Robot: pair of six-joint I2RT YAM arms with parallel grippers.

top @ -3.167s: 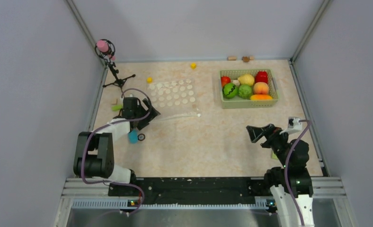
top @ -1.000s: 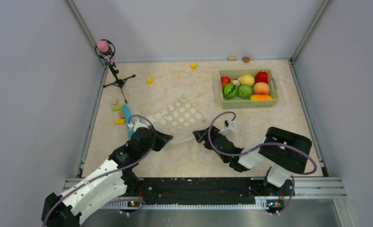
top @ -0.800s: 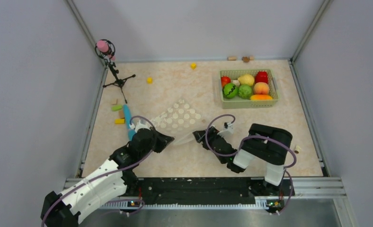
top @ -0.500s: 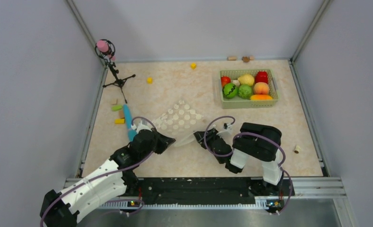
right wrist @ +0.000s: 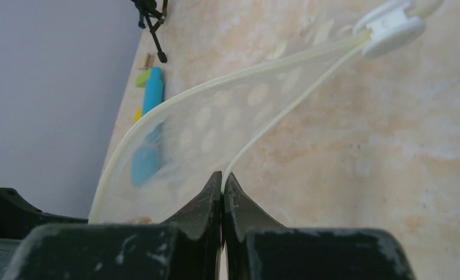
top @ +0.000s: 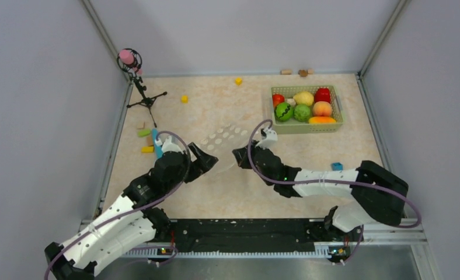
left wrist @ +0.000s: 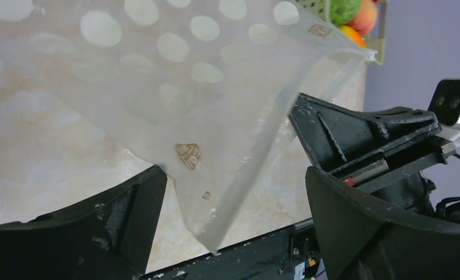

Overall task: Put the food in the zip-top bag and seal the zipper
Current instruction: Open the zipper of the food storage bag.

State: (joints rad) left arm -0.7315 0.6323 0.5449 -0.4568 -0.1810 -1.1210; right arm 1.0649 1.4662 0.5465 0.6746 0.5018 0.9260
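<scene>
Right pincer (right wrist: 222, 181) clenched on zipper (right wrist: 347, 45) lip of zip-top bag (left wrist: 175, 87), holding mouth raised so I can spread it. Left pincer (left wrist: 233, 192) released, bag corner hanging between jaws, ungripped. Food (top: 302, 108) sits in basket (top: 303, 128) beyond right pincer.

Open table (top: 321, 149) before basket (top: 306, 129), zip-top bag (top: 222, 137) spanning centre, tripod (top: 146, 99), blocks (top: 146, 142) at left

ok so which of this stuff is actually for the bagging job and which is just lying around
For the job: zip-top bag, its zipper, food in the green basket.
Lying about: yellow cubes, blue block, microphone stand, coloured blocks by the left wall, small brown pieces at the back.
</scene>
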